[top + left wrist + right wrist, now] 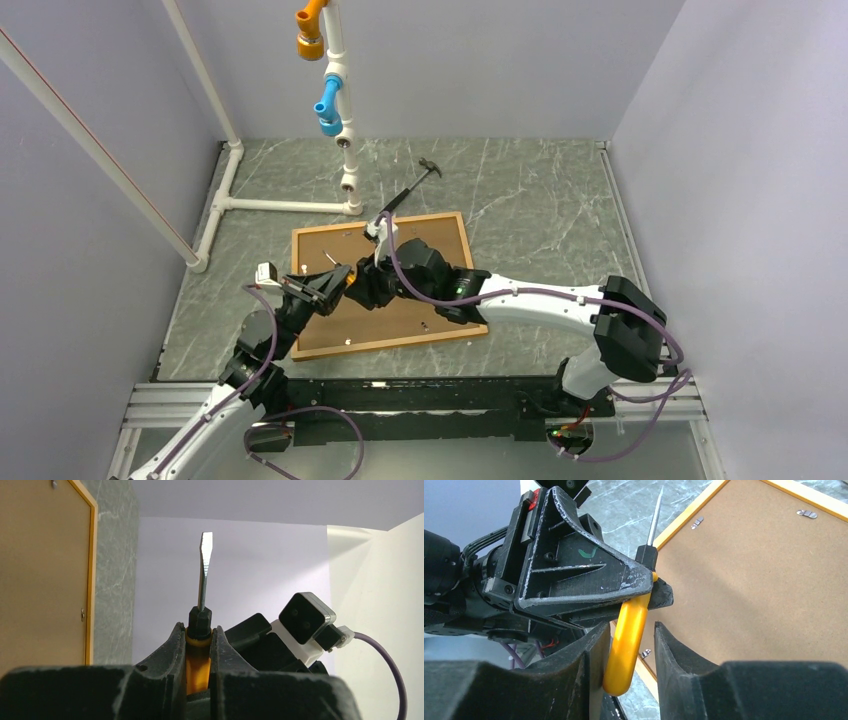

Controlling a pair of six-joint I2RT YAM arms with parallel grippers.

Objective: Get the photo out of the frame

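The frame (465, 240), a thin orange border, lies face down on the table. The brown board back of the photo (385, 325) fills it, and the print side is hidden. My left gripper (199, 635) is shut on an orange-handled flat screwdriver (204, 580), held over the frame's left part. My right gripper (631, 625) stands open around the free end of that handle (626, 640). Its left finger touches the handle and a gap remains at its right finger. The board (764, 580) and orange border (684, 520) show behind.
A hammer (410, 190) lies just beyond the frame's far edge. A white pipe structure (290, 205) with a blue fitting (328, 105) and an orange fitting (310, 30) stands at the back left. Small metal tabs (807, 513) sit along the board's edges. Walls close in on both sides.
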